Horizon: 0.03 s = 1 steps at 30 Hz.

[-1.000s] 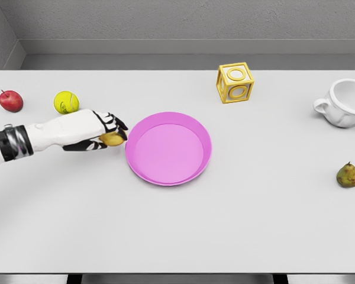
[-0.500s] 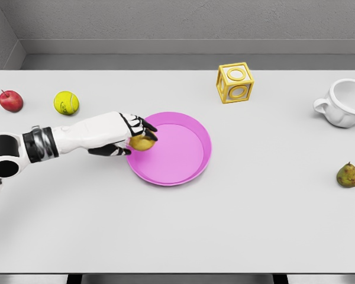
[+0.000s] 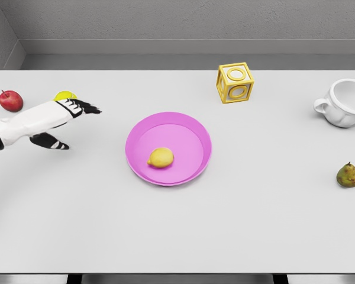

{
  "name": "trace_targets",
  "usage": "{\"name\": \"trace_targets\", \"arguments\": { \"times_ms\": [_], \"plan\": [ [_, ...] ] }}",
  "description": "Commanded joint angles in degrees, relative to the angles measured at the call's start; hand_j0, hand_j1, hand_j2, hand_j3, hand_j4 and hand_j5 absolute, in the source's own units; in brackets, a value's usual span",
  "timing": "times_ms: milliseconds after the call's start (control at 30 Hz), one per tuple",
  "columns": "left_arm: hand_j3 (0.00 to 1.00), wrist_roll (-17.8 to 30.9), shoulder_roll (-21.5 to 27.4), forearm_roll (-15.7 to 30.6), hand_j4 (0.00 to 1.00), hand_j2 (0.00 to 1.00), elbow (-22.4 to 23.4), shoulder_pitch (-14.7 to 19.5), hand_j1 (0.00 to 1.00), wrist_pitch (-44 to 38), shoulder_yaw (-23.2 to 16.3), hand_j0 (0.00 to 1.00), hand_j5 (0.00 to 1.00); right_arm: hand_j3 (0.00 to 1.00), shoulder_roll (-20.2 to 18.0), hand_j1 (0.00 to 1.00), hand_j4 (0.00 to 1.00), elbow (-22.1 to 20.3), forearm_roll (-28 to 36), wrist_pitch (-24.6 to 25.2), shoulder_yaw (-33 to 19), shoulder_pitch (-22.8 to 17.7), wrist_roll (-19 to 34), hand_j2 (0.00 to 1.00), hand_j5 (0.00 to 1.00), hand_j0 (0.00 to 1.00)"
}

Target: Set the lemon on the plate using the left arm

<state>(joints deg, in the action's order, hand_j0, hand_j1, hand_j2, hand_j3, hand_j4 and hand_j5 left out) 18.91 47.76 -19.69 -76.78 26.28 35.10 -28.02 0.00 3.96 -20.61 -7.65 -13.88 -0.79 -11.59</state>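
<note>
Tabletop (image 3: 177, 236): white, broad, grey wall behind.
Plate (image 3: 195, 127): pink, round, mid-table.
Left hand (image 3: 59, 121): left of plate, well apart, fingers spread, holding nothing; right arm unseen.
Lemon (image 3: 160, 157): lying inside plate, lower left part, long axis roughly left-right, to the hand's right. Placement looks complete.

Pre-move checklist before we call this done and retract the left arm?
1. Lemon inside the plate: ok.
2. Lemon clear of the plate's rim: ok, it lies left of centre.
3. Left hand empty, fingers spread: ok.
4. Left hand away from the plate: ok.
5. Hand clear of the tennis ball: cannot tell, the hand partly hides it.
6. Right arm position: cannot tell, out of view.
</note>
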Motion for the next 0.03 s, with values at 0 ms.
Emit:
{"name": "trace_targets", "arguments": {
  "times_ms": [0],
  "plan": [
    [1.00, -0.01, 1.11, 0.62, 1.00, 1.00, 3.04, -0.09, 1.00, -0.10, 1.04, 1.00, 1.00, 1.00, 0.00, 1.00, 1.00, 0.00, -0.04, 0.00, 0.00, 0.00, 0.07, 1.00, 1.00, 1.00]
  ]
}}
